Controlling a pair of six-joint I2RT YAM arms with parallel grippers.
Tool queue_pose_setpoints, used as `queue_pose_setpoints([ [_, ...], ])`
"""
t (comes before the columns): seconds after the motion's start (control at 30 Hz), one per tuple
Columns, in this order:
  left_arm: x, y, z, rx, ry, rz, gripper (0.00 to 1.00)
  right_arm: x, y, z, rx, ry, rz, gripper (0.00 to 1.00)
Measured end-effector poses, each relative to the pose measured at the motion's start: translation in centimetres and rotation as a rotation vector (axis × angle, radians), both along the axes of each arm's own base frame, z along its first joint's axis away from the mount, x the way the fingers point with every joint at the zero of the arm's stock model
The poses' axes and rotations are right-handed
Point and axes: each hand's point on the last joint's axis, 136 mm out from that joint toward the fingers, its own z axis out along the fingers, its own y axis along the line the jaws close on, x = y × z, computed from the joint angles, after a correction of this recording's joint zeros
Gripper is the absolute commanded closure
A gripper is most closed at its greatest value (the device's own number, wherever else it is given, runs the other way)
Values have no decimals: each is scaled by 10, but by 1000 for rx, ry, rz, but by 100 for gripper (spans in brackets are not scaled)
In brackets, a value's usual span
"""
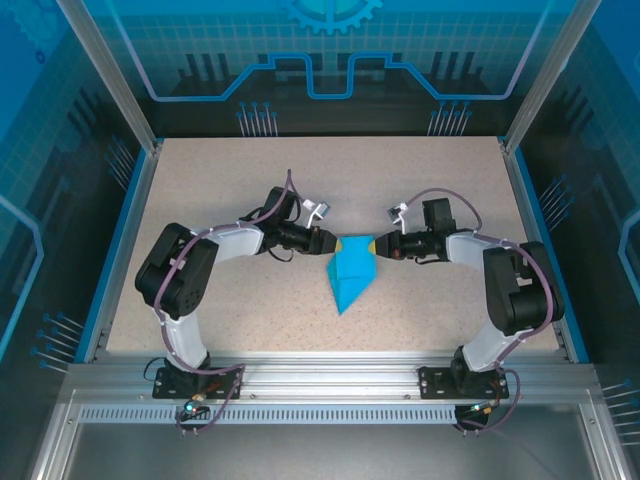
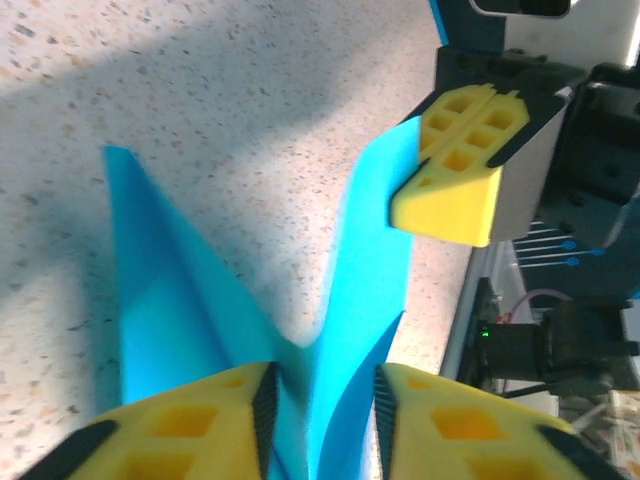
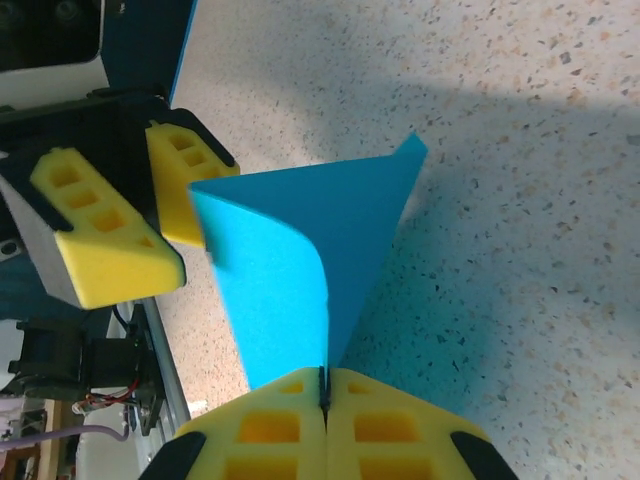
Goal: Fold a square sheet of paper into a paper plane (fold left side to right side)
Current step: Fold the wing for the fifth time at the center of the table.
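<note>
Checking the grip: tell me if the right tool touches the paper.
Touching. Right wrist view: the right tool is shut, with the paper pinched inside it.

On my feed I see the paper plane [image 1: 352,275] as a plain teal-blue, darker where its flaps shade each other, against a table [image 1: 420,180] of pale beige flecked with brown and grey specks. The finger pads of the left gripper [image 1: 330,241] and right gripper [image 1: 377,246] are bright yellow on black backing — the arms [image 1: 180,270] behind them are white and black, with purple cables [image 1: 289,183].
</note>
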Motion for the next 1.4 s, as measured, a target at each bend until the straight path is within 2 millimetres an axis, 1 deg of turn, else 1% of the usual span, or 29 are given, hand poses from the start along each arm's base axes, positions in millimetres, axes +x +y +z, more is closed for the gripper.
queue_pose_setpoints([
  [0.07, 1, 4, -1, 33, -10, 16, 57, 0, -2, -2, -20, 30, -17, 100],
  [0.13, 2, 8, 3, 66, -33, 35, 57, 0, -4, -5, -35, 67, -38, 100],
  [0.23, 1, 14, 20, 134, -115, 54, 56, -1, -7, -10, -47, 137, -86, 99],
  [0.3, -4, 11, 38, 178, -189, 48, 56, 0, -8, -11, -50, 178, -117, 99],
  [0.37, -15, 3, 53, 212, -256, 24, 55, 2, -9, -11, -60, 223, -153, 99],
  [0.4, -22, 0, 57, 230, -282, 12, 55, 4, -9, -10, -67, 238, -168, 99],
  [0.43, -31, -5, 60, 255, -309, -7, 55, 8, -9, -7, -69, 250, -184, 99],
  [0.5, -50, -14, 59, 308, -344, -48, 53, 16, -8, -1, -68, 261, -213, 99],
  [0.57, -69, -23, 51, 363, -361, -94, 50, 24, -6, 2, -63, 283, -241, 99],
  [0.63, -86, -31, 42, 411, -366, -134, 48, 29, -3, 0, -68, 308, -258, 99],
  [0.7, -97, -35, 35, 449, -375, -155, 47, 32, 1, -3, -79, 335, -266, 100],
  [0.8, -102, -39, 19, 511, -378, -168, 44, 37, 10, -10, -98, 373, -270, 100],
  [0.93, -103, -37, -13, 633, -363, -181, 42, 39, 18, -14, -110, 410, -280, 100],
  [1.03, -101, -35, -29, 717, -376, -177, 41, 41, 21, -15, -113, 424, -287, 100],
  [1.13, -94, -33, -38, 788, -403, -158, 41, 43, 22, -16, -115, 435, -296, 100],
  [1.4, -71, -20, -53, 954, -462, -92, 43, 41, 23, -22, -131, 451, -301, 100],
])
